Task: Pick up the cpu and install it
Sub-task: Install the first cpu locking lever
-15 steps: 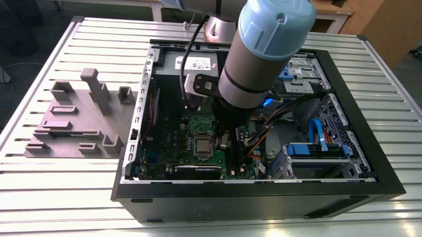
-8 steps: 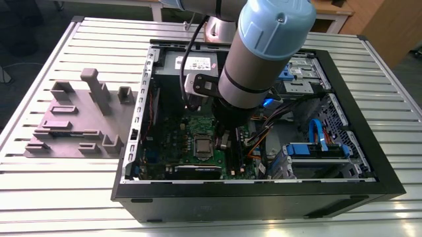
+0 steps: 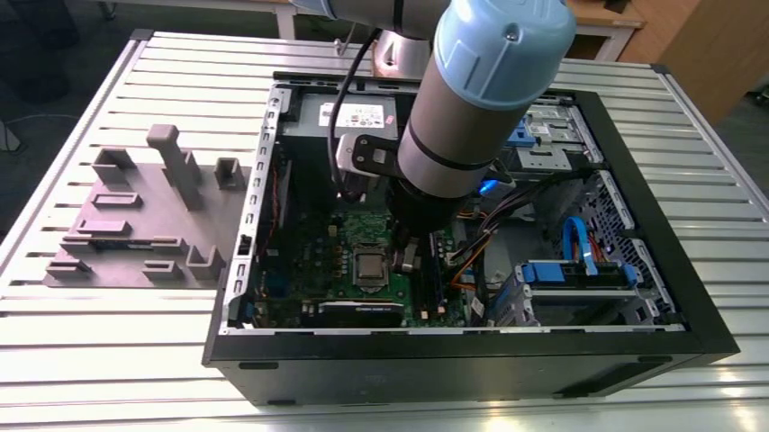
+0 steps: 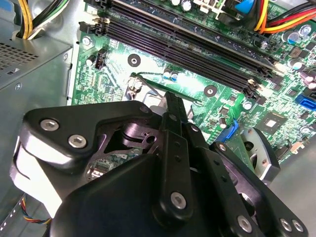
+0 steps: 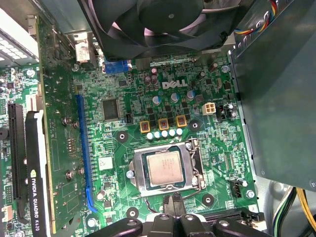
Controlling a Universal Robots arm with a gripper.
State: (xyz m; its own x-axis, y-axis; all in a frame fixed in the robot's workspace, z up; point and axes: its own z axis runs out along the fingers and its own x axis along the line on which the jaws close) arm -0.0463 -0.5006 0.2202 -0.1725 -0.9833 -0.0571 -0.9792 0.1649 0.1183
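Black gripper (image 5: pixel 174 213) sits nearest in both wrist views, linkage body in front, fingers (image 4: pixel 174 106) pressed together into one thin blade, nothing between them. Clenched, empty.

Tips hang just beside the socket frame (image 5: pixel 196 163), on the edge facing the memory slots (image 4: pixel 197 47); can't tell if they touch the board.

Silvery cpu (image 5: pixel 164 167) lies flat in the socket, square to the frame, metal frame around it. In the exterior view it shows as a grey square (image 3: pixel 366 264) on the green motherboard (image 5: pixel 123 143), just to the exterior view's left of the gripper (image 3: pixel 409 255).

Past the socket in the first wrist view: three yellow-ringed components (image 5: pixel 163 123), a white connector (image 5: pixel 209 108), then the black fan (image 5: pixel 163 24). Long blue slot (image 5: pixel 83 148) and a graphics card (image 5: pixel 37 173) run along one side.

Exterior view: arm (image 3: pixel 481 81) reaches down into the open black pc case (image 3: pixel 481 360) on a slatted metal table (image 3: pixel 121 360). Grey fixture tray (image 3: pixel 144 225) stands on the table to the exterior view's left of the case, apart from it. Blue cable (image 3: pixel 583 245) lies in the drive bay side.
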